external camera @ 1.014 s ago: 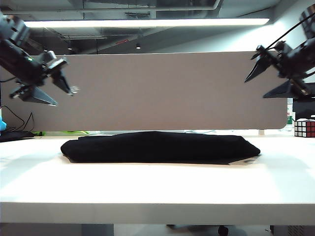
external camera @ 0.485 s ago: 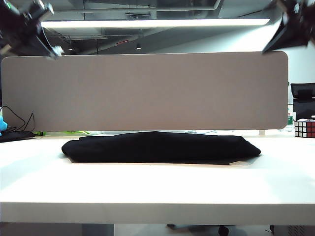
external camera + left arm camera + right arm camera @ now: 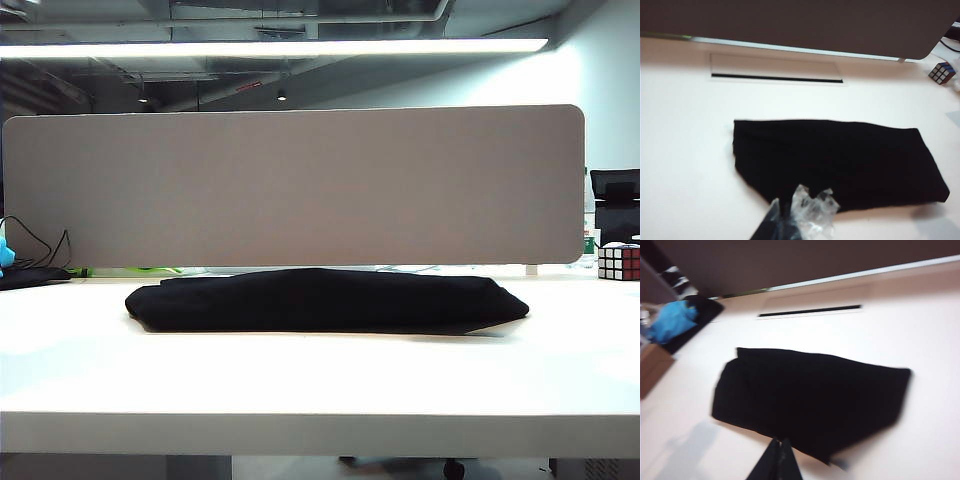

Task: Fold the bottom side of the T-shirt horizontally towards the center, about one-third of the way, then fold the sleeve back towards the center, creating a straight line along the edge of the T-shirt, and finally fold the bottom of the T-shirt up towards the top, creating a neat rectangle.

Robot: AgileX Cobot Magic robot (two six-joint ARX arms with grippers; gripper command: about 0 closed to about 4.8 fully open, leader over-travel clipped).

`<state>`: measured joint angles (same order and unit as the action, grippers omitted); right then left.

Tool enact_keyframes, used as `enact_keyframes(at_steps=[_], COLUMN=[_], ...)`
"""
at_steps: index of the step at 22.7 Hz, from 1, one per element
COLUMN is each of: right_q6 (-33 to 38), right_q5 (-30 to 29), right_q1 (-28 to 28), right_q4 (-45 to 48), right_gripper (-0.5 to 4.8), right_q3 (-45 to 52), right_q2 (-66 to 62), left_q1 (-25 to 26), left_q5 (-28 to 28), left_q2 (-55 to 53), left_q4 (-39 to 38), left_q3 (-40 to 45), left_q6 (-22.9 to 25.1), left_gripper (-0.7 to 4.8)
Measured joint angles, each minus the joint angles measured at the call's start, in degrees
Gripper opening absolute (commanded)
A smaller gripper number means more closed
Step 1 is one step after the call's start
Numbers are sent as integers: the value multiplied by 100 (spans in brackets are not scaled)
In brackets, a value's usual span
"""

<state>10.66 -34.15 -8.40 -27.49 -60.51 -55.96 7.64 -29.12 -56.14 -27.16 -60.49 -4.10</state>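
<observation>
Overhead, both claws hung clear of the counter [image 3: 300, 390] and out of the exterior view. Below the left claw [image 3: 785, 220], whose fingers were pressed together on clear tape, the T-shirt [image 3: 840, 162] lay folded into a flat black rectangle. Crumpled clear tape clung to that claw's tips. The right claw [image 3: 776, 460] was closed and empty, with the same shirt spread beneath it. A cube toy [image 3: 619, 261] sat well apart, off beyond the shirt's end.
</observation>
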Motion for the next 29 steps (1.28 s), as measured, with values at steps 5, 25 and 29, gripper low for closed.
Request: enact_keyframes(at_steps=[5, 25, 29], right_q6=[-7, 17, 22], right_q5=[970, 2507, 2632], right_q1=[0, 109, 109], right_q4=[-98, 796, 946], right_gripper=[-2, -2, -2], right_q3=[1082, 4605, 5090], right_q2=[1368, 5587, 5587], left_q1=[0, -59, -83], left_q5=[660, 1410, 1600], left_q2=[1735, 5589, 5593], left_q4=[-17, 1145, 1705], left_q3=[1207, 4802, 5204], left_q6=[-197, -1379, -1438], left_gripper=[-6, -6, -6])
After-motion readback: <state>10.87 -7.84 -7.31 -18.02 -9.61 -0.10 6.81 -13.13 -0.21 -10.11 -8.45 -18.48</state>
